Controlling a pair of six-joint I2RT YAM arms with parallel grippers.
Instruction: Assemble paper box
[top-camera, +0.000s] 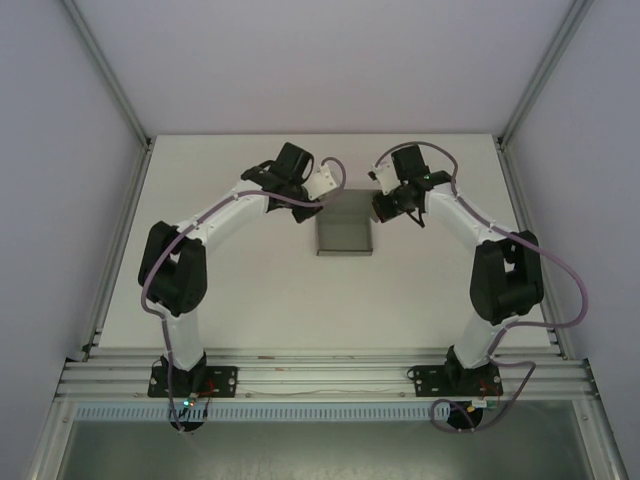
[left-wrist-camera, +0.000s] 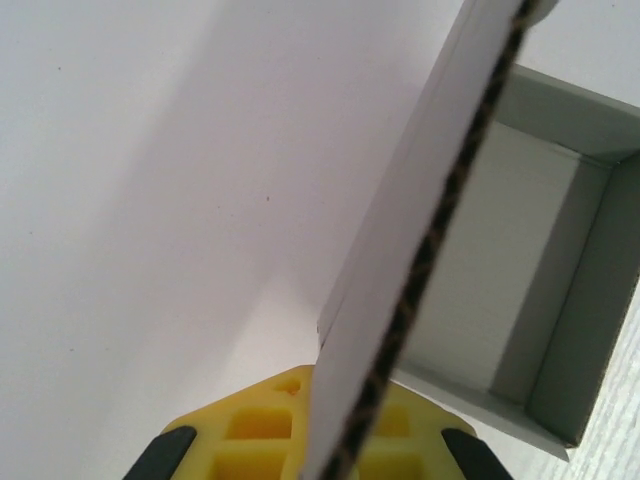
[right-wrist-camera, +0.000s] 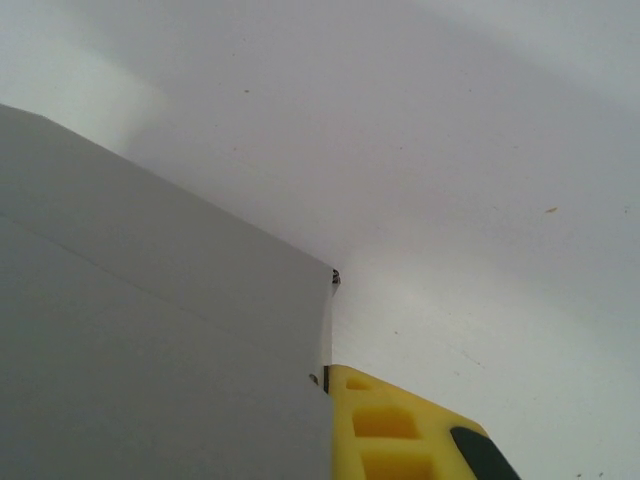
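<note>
now left claw (left-wrist-camera: 335, 440) clamps the paper box (top-camera: 345, 238) flap; right claw (top-camera: 382, 203): cannot tell.

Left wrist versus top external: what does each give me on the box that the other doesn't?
Left wrist: a flap of the paper box seen edge-on, rising from between the fingers of the left gripper, plus the box's inner floor and raised walls up close.
Top external: both arms, with the right gripper at the box's far right corner and the left one at its far left corner, and the box sitting on the table between them.
Shared: the grey box, open on top, with the left gripper at it.
</note>
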